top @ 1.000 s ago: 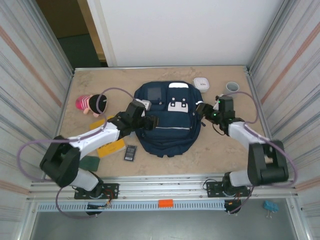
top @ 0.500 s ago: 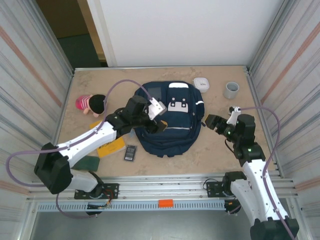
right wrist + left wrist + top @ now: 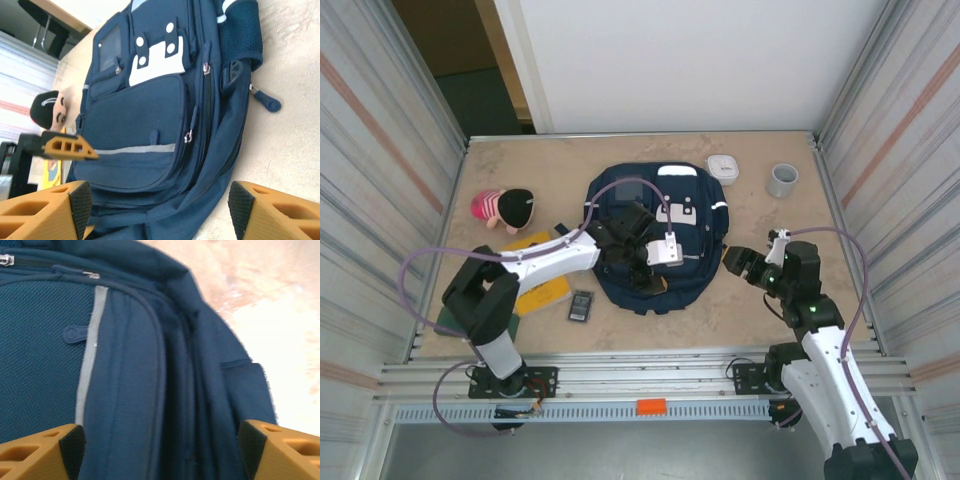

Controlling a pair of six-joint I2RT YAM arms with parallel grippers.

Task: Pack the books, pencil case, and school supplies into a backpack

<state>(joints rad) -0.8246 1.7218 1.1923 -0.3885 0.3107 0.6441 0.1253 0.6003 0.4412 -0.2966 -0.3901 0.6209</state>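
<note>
top external: left claw (image 3: 642,272) gapes empty over the backpack (image 3: 692,222); right claw (image 3: 734,263) wide open, empty, beside it.

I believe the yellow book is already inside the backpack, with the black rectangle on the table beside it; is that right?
Not quite: the top view shows the yellow book lying on the table left of the backpack, partly under the left arm. The black rectangle is where you say.
</note>
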